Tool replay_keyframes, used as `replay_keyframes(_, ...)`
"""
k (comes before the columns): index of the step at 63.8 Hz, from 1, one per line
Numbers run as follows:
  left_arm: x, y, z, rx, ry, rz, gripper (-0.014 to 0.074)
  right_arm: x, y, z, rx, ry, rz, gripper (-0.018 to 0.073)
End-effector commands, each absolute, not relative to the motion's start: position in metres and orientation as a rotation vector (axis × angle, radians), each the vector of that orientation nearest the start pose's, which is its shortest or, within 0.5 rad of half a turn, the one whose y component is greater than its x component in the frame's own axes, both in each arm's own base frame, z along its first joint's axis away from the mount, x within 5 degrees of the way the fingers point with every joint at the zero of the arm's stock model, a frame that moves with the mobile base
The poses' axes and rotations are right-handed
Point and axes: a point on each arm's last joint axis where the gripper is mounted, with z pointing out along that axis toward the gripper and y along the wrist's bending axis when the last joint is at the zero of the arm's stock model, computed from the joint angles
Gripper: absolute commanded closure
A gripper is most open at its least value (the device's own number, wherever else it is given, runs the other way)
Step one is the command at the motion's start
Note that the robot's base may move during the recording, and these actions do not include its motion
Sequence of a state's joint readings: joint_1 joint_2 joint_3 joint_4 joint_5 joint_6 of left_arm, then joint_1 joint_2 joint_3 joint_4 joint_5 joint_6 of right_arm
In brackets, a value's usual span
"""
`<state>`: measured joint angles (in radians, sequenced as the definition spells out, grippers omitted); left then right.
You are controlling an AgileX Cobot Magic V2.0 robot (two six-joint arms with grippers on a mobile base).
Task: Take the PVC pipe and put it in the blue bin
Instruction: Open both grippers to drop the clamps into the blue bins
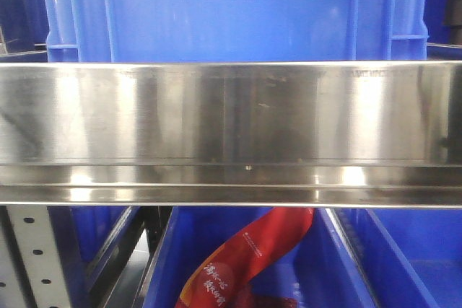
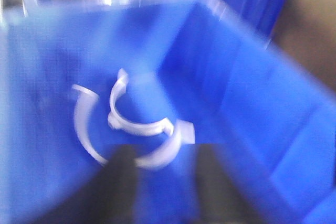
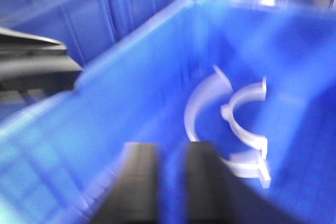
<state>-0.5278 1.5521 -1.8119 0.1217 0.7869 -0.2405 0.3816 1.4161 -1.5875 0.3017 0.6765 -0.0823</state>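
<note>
The front view is filled by a wide steel shelf that runs across the whole picture. Behind and above it stands a large blue crate. Below the shelf there is another blue bin, and a red bag with white letters lies in it.

Both wrist views are blurred. In the left wrist view the left gripper hangs over the inside of a blue bin. Its two dark fingers stand apart and nothing is between them. On the floor of the bin lie white curved pipe pieces, which seem to be half rings, close together and just beyond the fingertips.

In the right wrist view the right gripper looks into a blue bin too. Its fingers have only a narrow gap between them and hold nothing. The white curved pipe pieces lie on the bin floor, to the right of the fingers and near them. More blue crates stand beyond the bin wall on the left.
</note>
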Motion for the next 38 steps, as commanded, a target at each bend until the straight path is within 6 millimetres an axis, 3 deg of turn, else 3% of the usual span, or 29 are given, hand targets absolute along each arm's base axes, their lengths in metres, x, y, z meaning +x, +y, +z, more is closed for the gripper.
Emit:
replay_keyframes(1,0.299,-0.166,0.479,0.324,1.970,-0.334,0.0707,0.282,0.130,0.465,-0.354,1.944,0.522,0.0717)
replay_keyframes(13,0.288,-0.160,0.492,0.314,1.917,-0.357,0.0707,0.275,0.128,0.472,-0.349,1.913,0.526,0.0728)
replay_keyframes(28,0.245,-0.143,0.518,0.324,1.819,-0.411,0.0707,0.239,0.112,0.494,-0.339,1.810,0.516,0.0728)
replay_keyframes(38,0.216,-0.135,0.512,0.363,1.684,-0.450,0.0707,0.226,0.101,0.481,-0.268,1.679,0.496,0.0728)
